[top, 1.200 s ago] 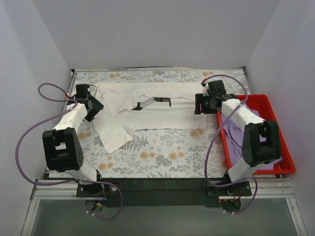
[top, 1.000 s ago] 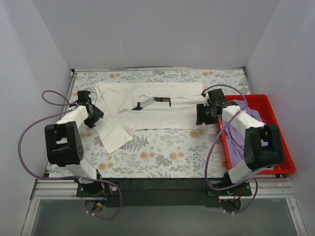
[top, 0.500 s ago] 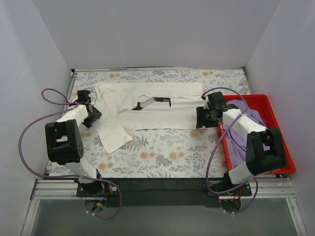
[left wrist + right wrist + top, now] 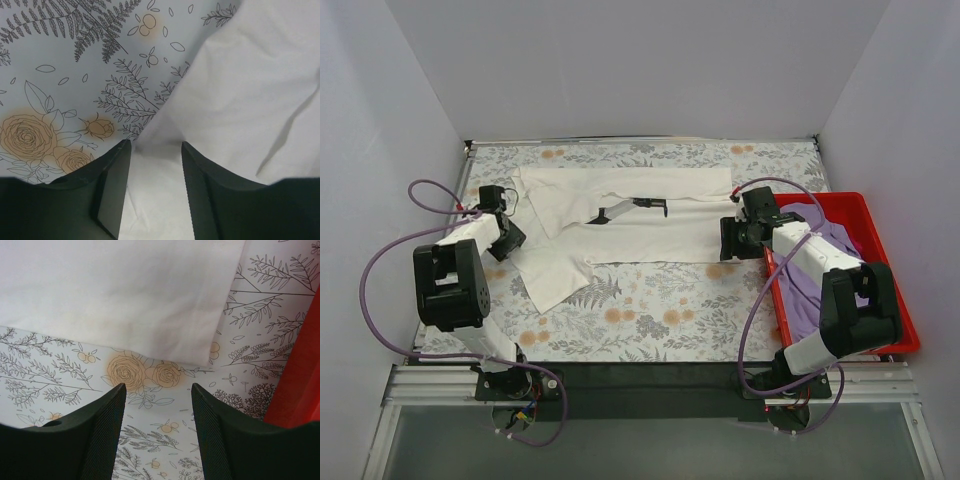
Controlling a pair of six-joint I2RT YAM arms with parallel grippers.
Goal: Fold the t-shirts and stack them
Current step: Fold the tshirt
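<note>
White walls enclose a surface covered by a floral tablecloth point(image 4: 650, 310). Count: two t-shirts, one red bin point(image 4: 855, 200), two hands. The white t-shirt point(image 4: 650, 225) lies flat on the far half of the surface, long axis running left to right, black graphic facing up near its middle; one flap extends toward the near left. Its collar direction cannot be determined. The lavender t-shirt point(image 4: 830, 225) lies crumpled in the bin at the right edge, partly hidden by the right arm. The left hand point(image 4: 152, 150) is at the white shirt's left edge, jaws partly apart, with the cloth edge lying between them. The right hand point(image 4: 156, 390) is just beside the shirt's near right corner, jaws moderately wide over bare tablecloth, holding nothing.
</note>
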